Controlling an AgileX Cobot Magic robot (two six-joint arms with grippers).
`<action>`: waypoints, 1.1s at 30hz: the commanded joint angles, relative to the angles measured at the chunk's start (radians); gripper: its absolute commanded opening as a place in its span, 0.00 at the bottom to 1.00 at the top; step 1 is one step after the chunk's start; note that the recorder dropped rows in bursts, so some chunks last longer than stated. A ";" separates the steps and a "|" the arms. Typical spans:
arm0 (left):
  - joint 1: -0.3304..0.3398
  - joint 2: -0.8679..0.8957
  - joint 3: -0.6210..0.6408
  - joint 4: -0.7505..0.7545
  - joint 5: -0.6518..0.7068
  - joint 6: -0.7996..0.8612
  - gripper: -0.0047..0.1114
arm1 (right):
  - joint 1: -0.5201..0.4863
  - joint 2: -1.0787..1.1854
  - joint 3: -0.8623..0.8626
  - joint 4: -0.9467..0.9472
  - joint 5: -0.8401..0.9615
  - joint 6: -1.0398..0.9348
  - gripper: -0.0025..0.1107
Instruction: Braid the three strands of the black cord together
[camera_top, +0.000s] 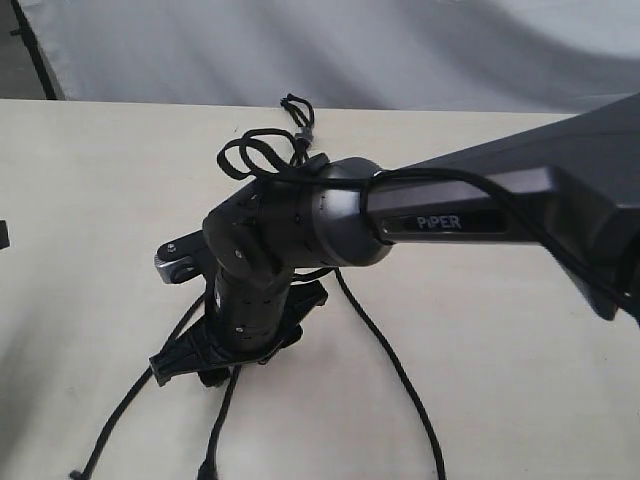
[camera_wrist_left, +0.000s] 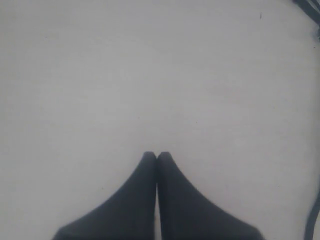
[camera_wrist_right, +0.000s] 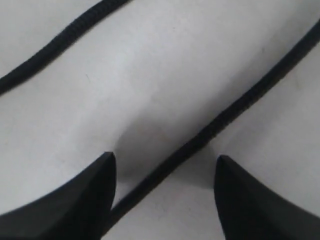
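The black cord lies on the pale table, its short loop (camera_top: 296, 104) at the far end above a bunch of crossed turns (camera_top: 258, 156). From there the three strands run toward the near edge: one to the right (camera_top: 398, 375), one to the left (camera_top: 120, 415), one in the middle (camera_top: 222, 415). My right gripper (camera_top: 205, 362) points down over them, mostly hidden under its own wrist. In the right wrist view it (camera_wrist_right: 165, 165) is open and low over the table, straddling one strand (camera_wrist_right: 215, 125); a second strand (camera_wrist_right: 55, 45) passes beyond. My left gripper (camera_wrist_left: 157, 156) is shut and empty over bare table.
The right arm (camera_top: 520, 200) reaches in from the right across the middle. A grey cloth backdrop (camera_top: 350, 50) stands behind the table's far edge. A dark line (camera_wrist_left: 314, 215) shows at the edge of the left wrist view; I cannot tell what it is.
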 joint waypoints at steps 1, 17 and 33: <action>0.001 0.003 -0.003 0.004 -0.013 -0.001 0.04 | -0.003 0.011 -0.015 0.006 0.026 -0.010 0.45; 0.001 0.003 -0.003 0.002 -0.014 -0.001 0.04 | -0.003 -0.120 -0.116 -0.210 0.252 -0.071 0.02; 0.001 0.003 -0.003 0.002 -0.014 -0.010 0.04 | -0.310 -0.361 -0.102 -0.509 0.480 0.159 0.02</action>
